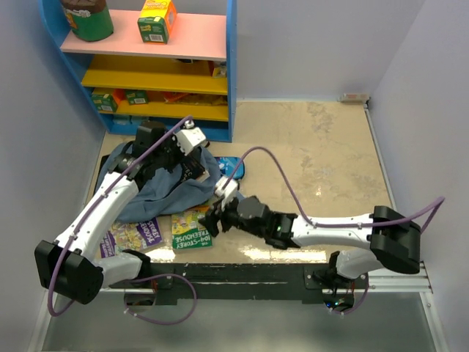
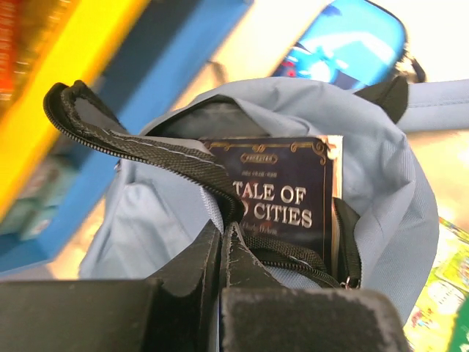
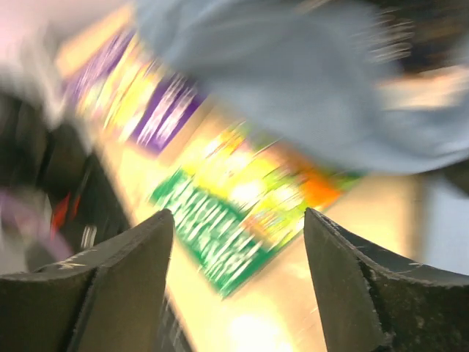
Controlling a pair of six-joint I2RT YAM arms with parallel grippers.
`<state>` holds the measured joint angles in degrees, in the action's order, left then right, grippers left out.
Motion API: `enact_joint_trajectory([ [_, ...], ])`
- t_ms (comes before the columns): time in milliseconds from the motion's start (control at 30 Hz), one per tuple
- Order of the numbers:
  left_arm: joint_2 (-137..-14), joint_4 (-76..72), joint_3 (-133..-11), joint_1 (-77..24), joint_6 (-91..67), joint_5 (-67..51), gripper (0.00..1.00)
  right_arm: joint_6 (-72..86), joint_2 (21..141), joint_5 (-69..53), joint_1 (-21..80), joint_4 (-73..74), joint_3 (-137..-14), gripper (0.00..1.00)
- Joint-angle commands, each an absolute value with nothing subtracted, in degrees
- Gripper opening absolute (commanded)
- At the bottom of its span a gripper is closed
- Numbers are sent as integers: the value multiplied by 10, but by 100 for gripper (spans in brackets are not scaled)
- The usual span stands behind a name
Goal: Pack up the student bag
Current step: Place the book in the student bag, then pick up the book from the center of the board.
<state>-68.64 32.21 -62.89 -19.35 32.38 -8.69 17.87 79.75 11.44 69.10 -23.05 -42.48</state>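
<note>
The student bag (image 1: pixel 165 192), at nine o'clock on the surface (image 1: pixel 330 147), is gripped at its zipper rim (image 2: pixel 146 150) by the left jaws; the green book (image 1: pixel 192 229) should be taken squarely by the spread right jaws.

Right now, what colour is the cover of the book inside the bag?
Book cover: dark navy with pale gold lettering and trim, clearest in the left wrist view.
</note>
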Motion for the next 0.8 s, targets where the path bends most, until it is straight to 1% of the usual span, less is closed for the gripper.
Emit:
enact_joint_trajectory([
  [0,-681,221,-666,-189,344,-40,0,11,807,145,773,-224,-408,75],
  [133,-673,229,-645,-189,338,-62,0,-58,859,148,809,-248,-430,84],
  [167,-670,233,-642,-189,332,-67,0,-66,889,147,810,-246,-439,86],
  [333,-659,249,-613,-189,329,-87,0,-127,977,151,825,-251,-505,91],
  [367,-655,250,-610,-189,329,-88,0,-134,988,154,827,-256,-514,93],
  [600,-646,255,-596,-189,330,-105,0,-162,1068,162,831,-298,-561,98],
  [767,-644,254,-588,-189,326,-111,0,-171,1107,171,835,-316,-591,99],
])
